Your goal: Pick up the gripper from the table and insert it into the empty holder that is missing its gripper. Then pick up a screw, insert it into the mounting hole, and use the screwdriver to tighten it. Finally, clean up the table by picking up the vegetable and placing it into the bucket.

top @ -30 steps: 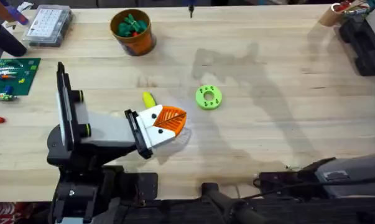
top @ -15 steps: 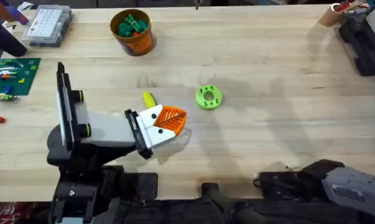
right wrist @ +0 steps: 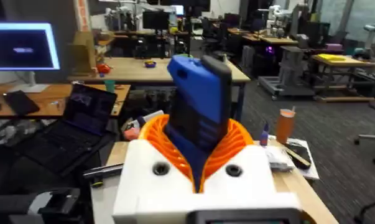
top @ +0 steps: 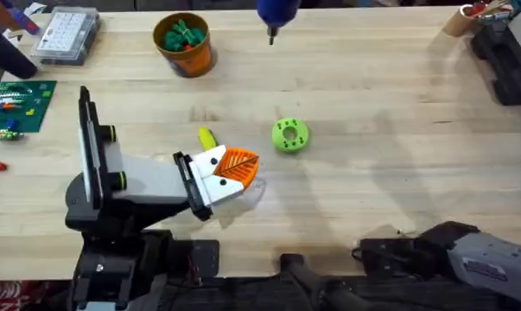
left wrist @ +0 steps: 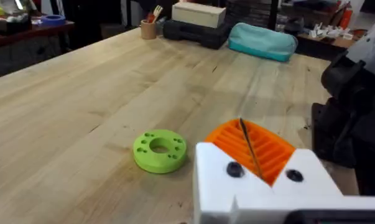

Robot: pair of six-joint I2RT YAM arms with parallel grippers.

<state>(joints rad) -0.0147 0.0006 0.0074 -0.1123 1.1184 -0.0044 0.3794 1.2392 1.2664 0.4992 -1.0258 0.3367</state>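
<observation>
The blue screwdriver [right wrist: 196, 112] stands between the orange pads of my right gripper [right wrist: 198, 152], which is shut on it. It also shows at the far edge of the table [top: 276, 10], thin tip pointing down. My left gripper [top: 234, 166] lies low over the table, its pads [left wrist: 268, 149] pressed shut with just a thin dark line between them. A small yellow object [top: 206, 138] lies beside it. The orange bucket [top: 191, 59] at the far left holds a green vegetable [top: 182, 34]. The loose gripper, holder and screw are out of view.
A flat green disc with holes [top: 289, 135] lies mid-table, just past my left gripper. A clear parts box [top: 67, 34] and a green circuit board [top: 14, 104] sit at the left. A black case [top: 506, 60] and a teal pouch [left wrist: 262, 40] occupy the far right.
The screwdriver's blue body has come down into the overhead view, where before only its tip showed. The right arm shifted at the lower right. The left arm stayed still.
</observation>
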